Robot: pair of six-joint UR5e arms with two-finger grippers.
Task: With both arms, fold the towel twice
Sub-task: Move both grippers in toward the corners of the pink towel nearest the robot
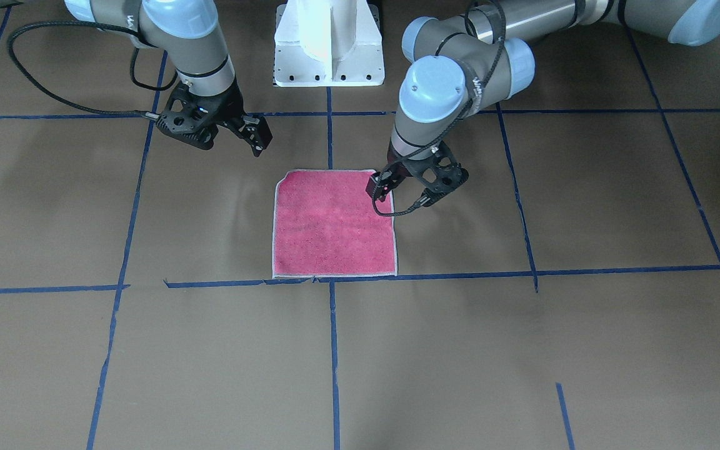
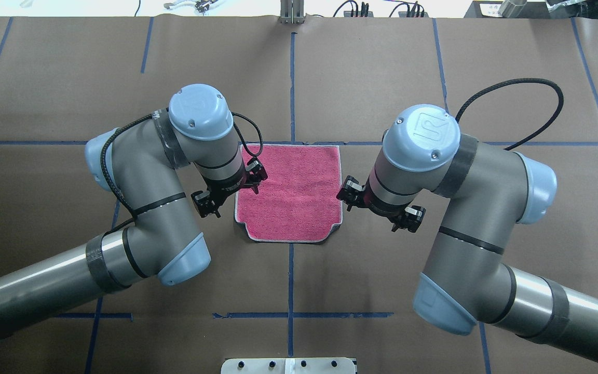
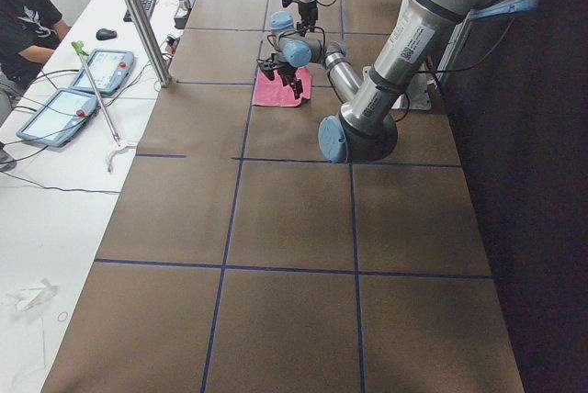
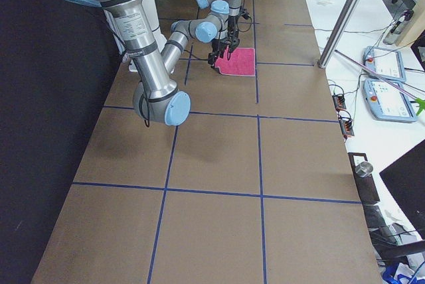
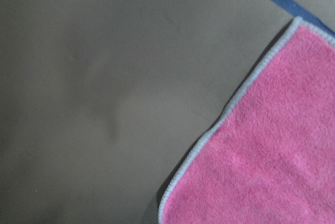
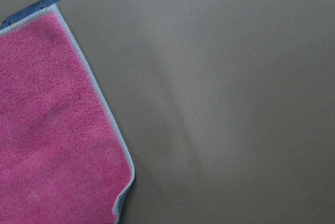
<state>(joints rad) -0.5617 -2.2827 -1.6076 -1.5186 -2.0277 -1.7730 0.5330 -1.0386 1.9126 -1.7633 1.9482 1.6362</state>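
The towel (image 1: 334,223) lies flat on the brown table, pink face up, with its whitish border showing all round; it also shows in the overhead view (image 2: 291,192). My left gripper (image 1: 414,185) is open and empty, low over the towel's edge on my left, one finger above the pink cloth. My right gripper (image 1: 217,128) is open and empty, higher up beside the towel's other edge. The left wrist view shows a towel edge and corner (image 5: 261,156), and the right wrist view shows the opposite edge (image 6: 47,130). No fingers show in either wrist view.
The white pedestal base (image 1: 329,44) stands behind the towel. Blue tape lines (image 1: 331,350) grid the table. A metal pole (image 3: 138,16), tablets (image 3: 50,113) and a seated person (image 3: 23,16) are along the far side bench.
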